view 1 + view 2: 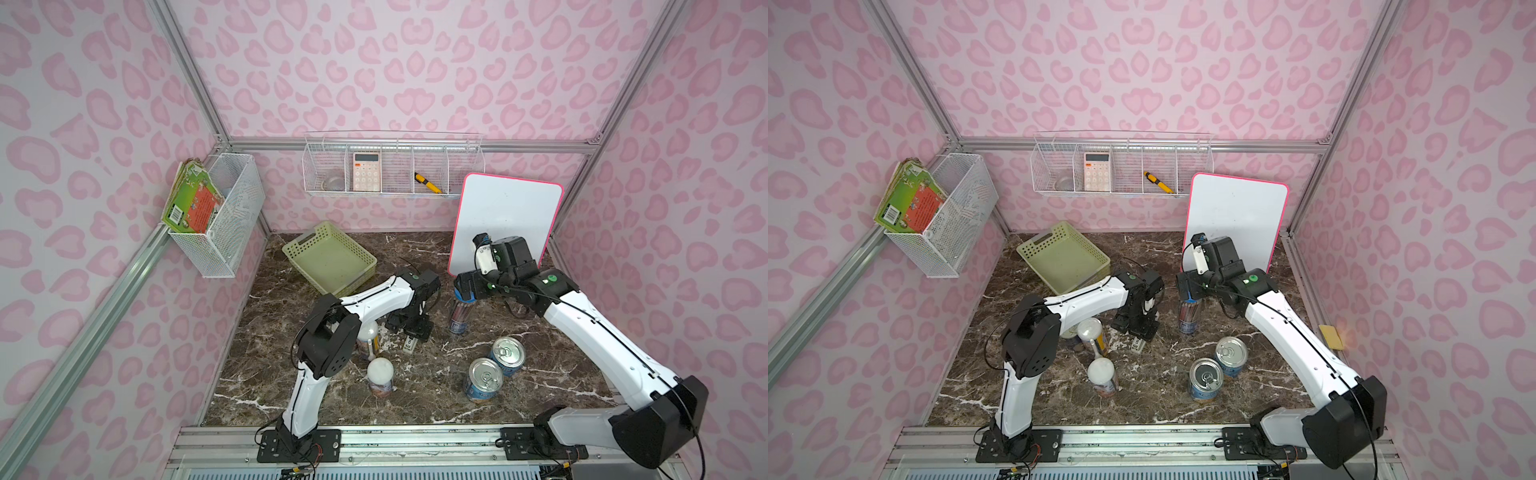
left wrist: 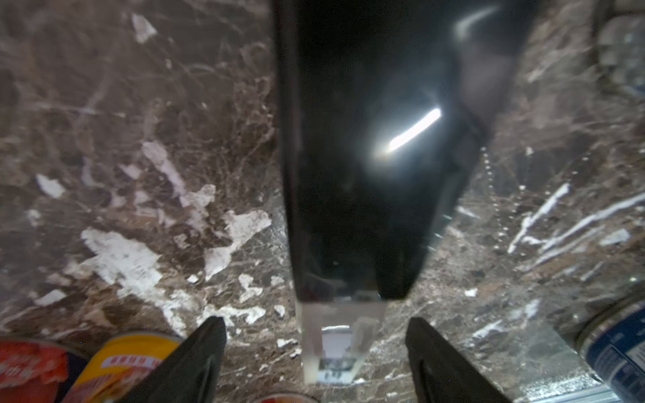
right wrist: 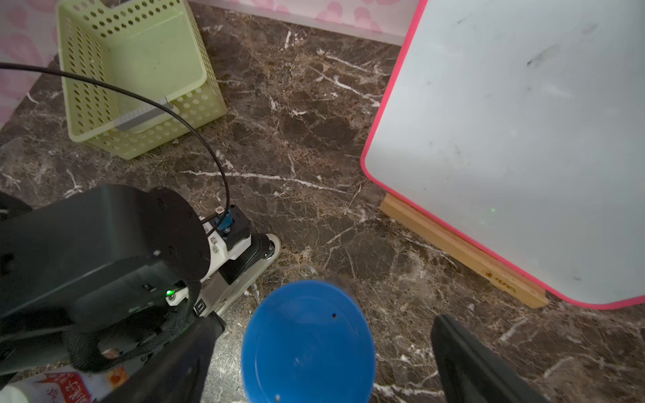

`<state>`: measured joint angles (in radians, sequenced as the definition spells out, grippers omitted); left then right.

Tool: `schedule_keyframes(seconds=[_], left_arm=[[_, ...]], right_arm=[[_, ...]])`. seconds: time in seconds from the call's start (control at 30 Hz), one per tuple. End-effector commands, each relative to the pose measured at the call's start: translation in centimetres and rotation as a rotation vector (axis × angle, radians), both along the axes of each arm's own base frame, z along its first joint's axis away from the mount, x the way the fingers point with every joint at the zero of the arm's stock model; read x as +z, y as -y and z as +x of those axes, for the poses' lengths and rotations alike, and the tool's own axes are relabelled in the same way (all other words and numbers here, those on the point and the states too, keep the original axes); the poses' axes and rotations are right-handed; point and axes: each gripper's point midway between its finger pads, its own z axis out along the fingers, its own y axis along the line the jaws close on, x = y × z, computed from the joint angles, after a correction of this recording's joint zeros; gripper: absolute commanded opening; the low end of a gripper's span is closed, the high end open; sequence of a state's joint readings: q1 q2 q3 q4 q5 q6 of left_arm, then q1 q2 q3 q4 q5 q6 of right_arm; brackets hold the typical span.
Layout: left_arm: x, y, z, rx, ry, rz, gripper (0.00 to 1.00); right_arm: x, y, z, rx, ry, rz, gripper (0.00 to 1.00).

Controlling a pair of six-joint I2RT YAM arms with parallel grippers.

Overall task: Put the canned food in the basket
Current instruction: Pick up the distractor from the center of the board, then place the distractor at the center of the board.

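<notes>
Marble tabletop (image 1: 428, 401): only wrist views show left fingers (image 2: 199, 356) apart astride a black object (image 2: 366, 157), right fingers (image 3: 467, 359) apart flanking blue lid (image 3: 309, 342)

We find the basket (image 1: 330, 257) at far left on the table (image 1: 432, 390), the whiteboard (image 1: 505, 224) leaning at far right. Nearer, mid-table, stands the pencil tube (image 1: 459, 318). At near right the rear can (image 1: 508, 356) and front can (image 1: 484, 379) stand just beside each other; at near left the front slim can (image 1: 380, 376) stands before the rear slim can (image 1: 369, 332). A wire rack (image 1: 392, 189) on the far wall holds a calculator (image 1: 366, 171); a mesh bin (image 1: 232, 216) on the left wall holds books (image 1: 191, 199).
</notes>
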<state>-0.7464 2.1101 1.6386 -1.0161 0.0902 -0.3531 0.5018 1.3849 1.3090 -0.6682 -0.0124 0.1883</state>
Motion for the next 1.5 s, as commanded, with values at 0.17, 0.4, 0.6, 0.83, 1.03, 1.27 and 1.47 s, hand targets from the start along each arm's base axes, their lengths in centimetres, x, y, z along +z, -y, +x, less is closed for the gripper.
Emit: schedule_keyframes(seconds=[0.17, 0.4, 0.6, 0.83, 1.03, 1.27, 1.47], left_arm=[[-2.7, -0.6, -0.5, 0.039, -0.045, -0.005, 0.43], [-2.4, -1.1, 0.7, 0.057, -0.002, 0.017, 0.09], [1.8, -1.4, 2.8, 0.063, 0.086, -0.002, 0.02], [11.1, -2.2, 4.6, 0.065, 0.240, -0.067, 0.01], [22.4, -7.1, 6.3, 0.138, 0.501, -0.054, 0.01], [25.9, -22.1, 7.2, 0.449, 0.629, -0.046, 0.04], [19.0, -32.1, 6.9, 0.770, 0.578, 0.010, 0.03]], right_arm=[[-5.0, -0.6, 0.5, 0.025, -0.145, -0.083, 0.99], [-7.2, -0.5, -0.1, 0.015, -0.187, -0.126, 0.71], [-3.2, 0.5, 0.3, -0.039, -0.088, -0.119, 0.51], [9.6, 3.9, 0.6, -0.137, 0.151, -0.035, 0.48], [15.0, 14.2, 0.7, -0.369, 0.237, -0.058, 0.50], [12.4, 22.9, 1.0, -0.598, 0.185, -0.127, 0.54], [3.6, 27.5, 2.7, -0.725, 0.049, -0.077, 0.50]])
